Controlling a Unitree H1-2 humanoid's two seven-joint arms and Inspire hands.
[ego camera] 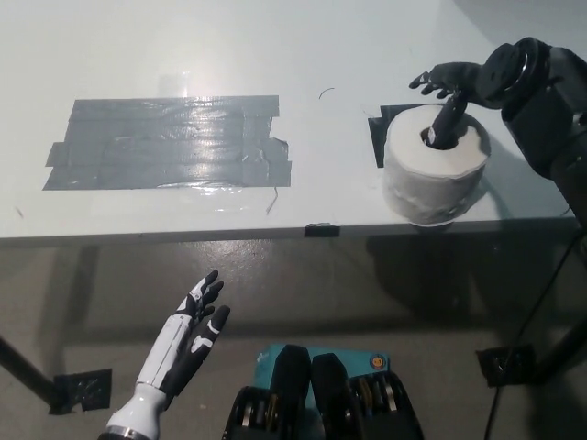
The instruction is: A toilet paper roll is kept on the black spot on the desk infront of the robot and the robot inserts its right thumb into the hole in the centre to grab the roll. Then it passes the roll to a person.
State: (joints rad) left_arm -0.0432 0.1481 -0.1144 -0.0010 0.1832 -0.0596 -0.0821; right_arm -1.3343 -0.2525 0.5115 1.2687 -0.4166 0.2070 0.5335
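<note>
On the white desk [275, 46], near its front edge and over to the robot's right, stands the toilet paper roll [435, 174]. It stands on its flat end, so the hole in its middle faces up. The roll sits on a black spot [379, 133], and only a bit of that spot shows, peeking out behind the roll on its far left side.

Above the roll is the black right hand [456, 87]. Its thumb points down and goes into the hole in the middle of the roll. The other fingers are spread out and point away to the left, up in the air over the far side of the roll. They do not touch the paper. The hand is not squeezing the roll, and the roll rests flat on the desk. The black arm comes in from the right edge of the picture.

Far to the left on the desk is a big patch of grey tape [170, 142], well apart from the roll.

Down low, in front of the desk and over the floor, rests the white left hand [188, 339]. Its fingers are straight and a little apart, and it holds nothing.
</note>
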